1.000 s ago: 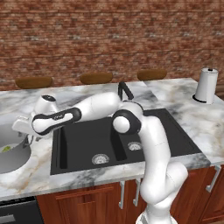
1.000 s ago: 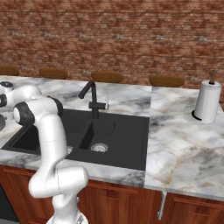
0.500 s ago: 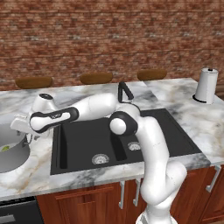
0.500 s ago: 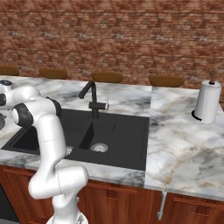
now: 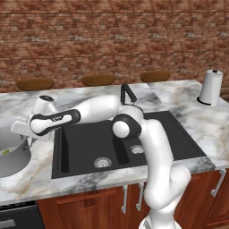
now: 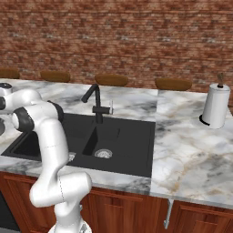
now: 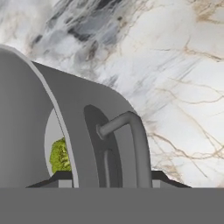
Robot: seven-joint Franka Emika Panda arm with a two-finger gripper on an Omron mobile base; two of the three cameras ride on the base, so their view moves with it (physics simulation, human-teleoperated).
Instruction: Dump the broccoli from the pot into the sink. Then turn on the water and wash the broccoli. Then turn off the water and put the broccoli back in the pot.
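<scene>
tool (image 7: 105, 177): straddling pot (image 7: 65, 131) rim by the handle, grip unconfirmed
broccoli (image 7: 60, 156): inside pot
advice: clamp firmly, lift level, tip over sink (image 5: 120, 147)

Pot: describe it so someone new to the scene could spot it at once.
Start at the black sink in the marble counter. The pot stands on the counter just left of it, at the arm's claw. It is round, grey metal, straight-walled with a loop handle, and holds the green broccoli.

Kitchen, black sink (image 5: 120, 143) in marble counter (image 5: 188, 116), brick wall (image 5: 112, 40), paper-towel roll (image 5: 210, 87)
</scene>
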